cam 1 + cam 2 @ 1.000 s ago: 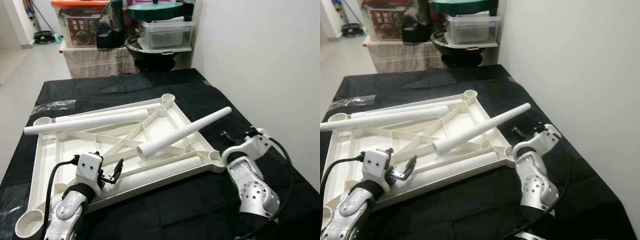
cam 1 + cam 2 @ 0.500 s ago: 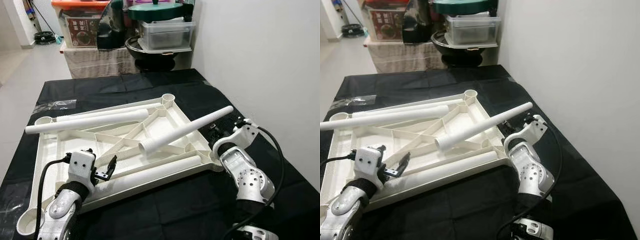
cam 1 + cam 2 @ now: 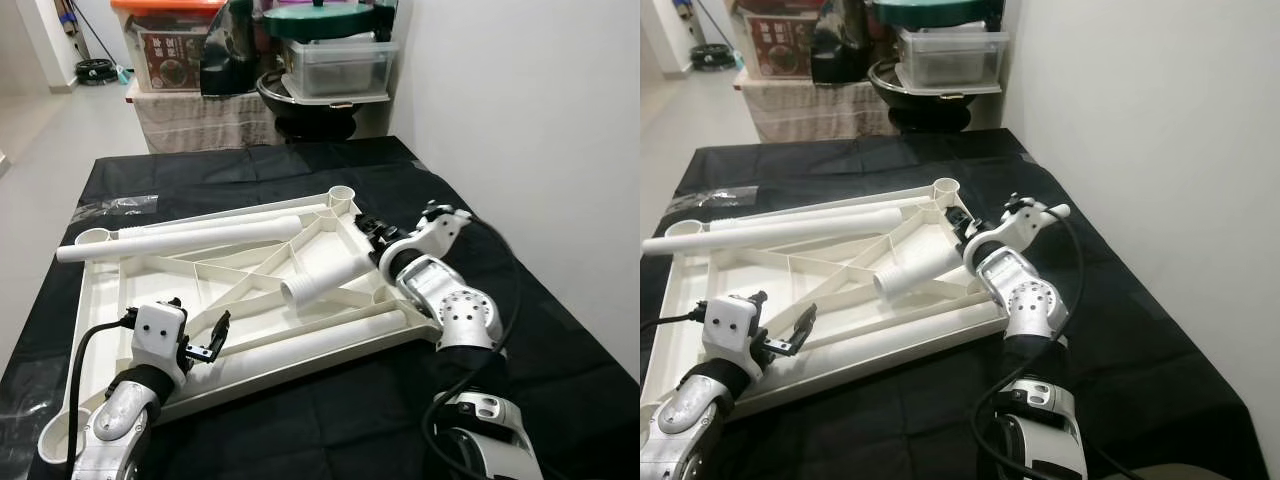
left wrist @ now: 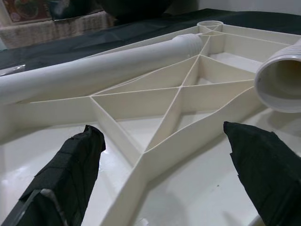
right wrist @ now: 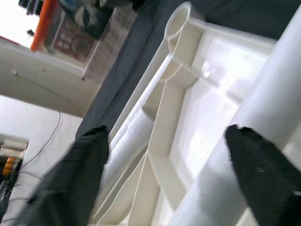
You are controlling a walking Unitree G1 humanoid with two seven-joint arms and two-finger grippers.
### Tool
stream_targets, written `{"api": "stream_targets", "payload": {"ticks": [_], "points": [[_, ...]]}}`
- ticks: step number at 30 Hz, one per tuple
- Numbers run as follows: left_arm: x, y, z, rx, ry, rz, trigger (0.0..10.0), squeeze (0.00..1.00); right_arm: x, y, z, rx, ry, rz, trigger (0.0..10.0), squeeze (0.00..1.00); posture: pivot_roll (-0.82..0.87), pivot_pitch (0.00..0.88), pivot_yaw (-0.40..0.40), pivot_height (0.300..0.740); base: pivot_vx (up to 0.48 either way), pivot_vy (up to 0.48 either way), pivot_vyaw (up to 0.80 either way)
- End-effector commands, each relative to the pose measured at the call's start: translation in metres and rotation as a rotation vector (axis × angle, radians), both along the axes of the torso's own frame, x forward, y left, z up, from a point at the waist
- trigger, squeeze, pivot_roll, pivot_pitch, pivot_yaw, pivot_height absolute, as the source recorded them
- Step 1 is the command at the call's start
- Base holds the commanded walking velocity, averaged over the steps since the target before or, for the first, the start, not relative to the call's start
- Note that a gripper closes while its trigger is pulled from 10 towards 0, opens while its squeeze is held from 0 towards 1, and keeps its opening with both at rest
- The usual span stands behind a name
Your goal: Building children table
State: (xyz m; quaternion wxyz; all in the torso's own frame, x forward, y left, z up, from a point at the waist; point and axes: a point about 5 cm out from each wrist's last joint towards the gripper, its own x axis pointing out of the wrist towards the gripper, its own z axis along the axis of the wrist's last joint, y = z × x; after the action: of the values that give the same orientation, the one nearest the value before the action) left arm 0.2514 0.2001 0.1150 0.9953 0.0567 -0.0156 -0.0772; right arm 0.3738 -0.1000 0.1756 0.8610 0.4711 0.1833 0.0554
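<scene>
A white table top (image 3: 108,300) lies upside down on the black-covered table (image 3: 320,420). One white leg (image 3: 190,238) lies across its far side. A second leg (image 3: 330,338) lies along its near rim. The third leg (image 3: 325,280) slants over the right rim, threaded end inward. My right gripper (image 3: 374,233) hangs open over this slanted leg (image 5: 244,122), one finger (image 5: 80,174) over it and the other off to one side; I cannot tell if they touch it. My left gripper (image 3: 205,340) is open above the ribs near the front left, its fingers (image 4: 66,179) holding nothing.
Storage boxes (image 3: 170,45) and a clear bin (image 3: 335,65) are stacked beyond the table's far edge. A white wall (image 3: 530,120) runs close along the right side. A crumpled clear bag (image 3: 110,207) lies at the far left of the cloth.
My right arm has swung in from the table's right side to over the slanted leg and the right rim. The left gripper has drawn back slightly. The camera has shifted a little.
</scene>
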Motion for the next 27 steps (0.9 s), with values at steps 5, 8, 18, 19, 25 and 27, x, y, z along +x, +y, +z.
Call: {"api": "stream_targets", "payload": {"ticks": [5,8,18,19,25,27], "points": [[-0.005,-0.001,-0.001,0.009,-0.004,0.007,10.0,0.0,0.01,0.014,-0.012,-0.19,0.083,0.004,10.0,1.0,0.08,0.0,-0.111,0.74,0.0,0.0,0.0],[-0.005,0.0,-0.002,0.009,-0.003,0.012,10.0,0.0,0.012,0.012,-0.011,-0.226,0.089,0.011,10.0,1.0,0.08,0.0,-0.111,0.74,0.0,0.0,0.0],[-0.004,-0.004,-0.003,0.012,0.002,0.011,10.0,0.0,0.015,0.014,-0.025,-0.47,0.185,0.081,10.0,1.0,0.08,0.0,-0.121,0.74,0.0,0.0,0.0],[-0.004,-0.004,-0.003,0.012,0.002,0.011,10.0,0.0,0.015,0.014,-0.025,-0.47,0.185,0.081,10.0,1.0,0.08,0.0,-0.121,0.74,0.0,0.0,0.0],[-0.005,-0.002,-0.004,0.014,0.007,0.012,10.0,0.0,0.02,0.009,-0.015,-0.524,0.155,0.07,10.0,1.0,0.07,0.0,-0.117,0.74,0.0,0.0,0.0],[-0.004,-0.004,-0.004,0.013,0.008,0.01,10.0,0.0,0.021,0.005,-0.014,-0.559,0.156,0.062,10.0,1.0,0.07,0.0,-0.117,0.74,0.0,0.0,0.0]]}}
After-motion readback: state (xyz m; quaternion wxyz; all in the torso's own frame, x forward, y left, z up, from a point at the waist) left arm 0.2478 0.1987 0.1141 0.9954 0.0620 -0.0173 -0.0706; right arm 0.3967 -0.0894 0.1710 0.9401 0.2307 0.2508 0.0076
